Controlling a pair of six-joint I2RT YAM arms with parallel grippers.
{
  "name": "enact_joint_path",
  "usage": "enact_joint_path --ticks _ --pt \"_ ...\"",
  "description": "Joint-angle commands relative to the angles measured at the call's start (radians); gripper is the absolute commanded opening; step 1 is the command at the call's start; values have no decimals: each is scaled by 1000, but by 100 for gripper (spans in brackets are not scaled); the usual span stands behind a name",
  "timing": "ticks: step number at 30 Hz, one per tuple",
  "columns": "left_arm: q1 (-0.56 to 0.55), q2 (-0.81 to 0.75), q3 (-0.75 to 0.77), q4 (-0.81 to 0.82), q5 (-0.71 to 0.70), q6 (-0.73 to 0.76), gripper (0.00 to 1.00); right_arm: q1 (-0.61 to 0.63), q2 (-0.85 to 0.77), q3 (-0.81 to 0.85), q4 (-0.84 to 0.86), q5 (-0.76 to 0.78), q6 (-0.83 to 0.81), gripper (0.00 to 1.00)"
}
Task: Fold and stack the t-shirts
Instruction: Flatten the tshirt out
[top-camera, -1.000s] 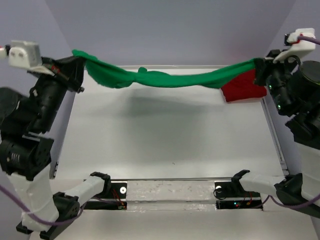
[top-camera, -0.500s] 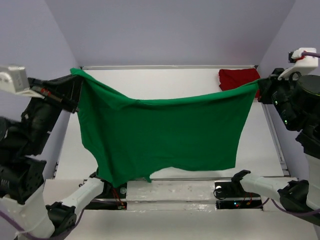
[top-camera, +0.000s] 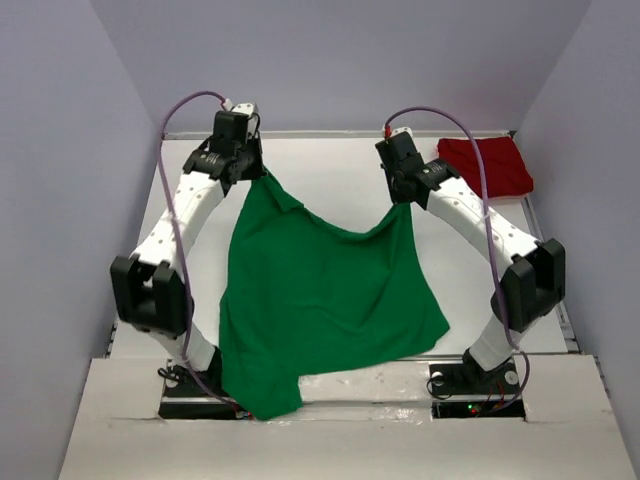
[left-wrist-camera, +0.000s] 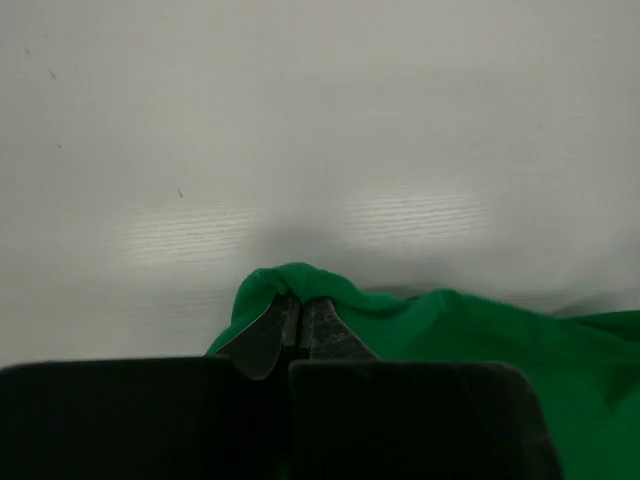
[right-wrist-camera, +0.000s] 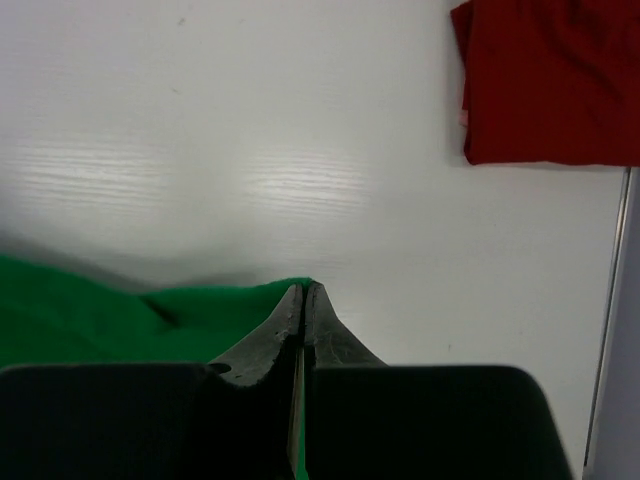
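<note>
The green t-shirt (top-camera: 320, 295) lies spread over the middle of the white table, its lower edge hanging over the near edge. My left gripper (top-camera: 258, 175) is shut on its far left corner (left-wrist-camera: 300, 285), well above the table. My right gripper (top-camera: 405, 203) is shut on its far right corner (right-wrist-camera: 270, 300). The cloth sags between the two held corners. The dark red t-shirt (top-camera: 487, 165) lies folded at the far right corner of the table, apart from both grippers; it also shows in the right wrist view (right-wrist-camera: 550, 80).
Both arms reach far over the table (top-camera: 330, 175) toward its back wall. Purple walls close in left, right and back. A metal rail (top-camera: 540, 250) runs along the table's right edge. The arm bases (top-camera: 470, 380) sit at the near edge.
Both grippers have swung from high at the table's sides forward and down toward the back. The green shirt went from hanging stretched in the air to lying over the table.
</note>
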Motion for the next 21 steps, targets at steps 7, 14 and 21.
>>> enact_joint_path --ticks 7,14,21 --pt "60 276 140 85 63 18 0 -94 97 45 147 8 7 0" --pt "60 409 268 37 51 39 0 -178 175 91 159 -102 -11 0" --pt "61 439 286 42 77 49 0 -258 339 244 141 -139 -25 0"
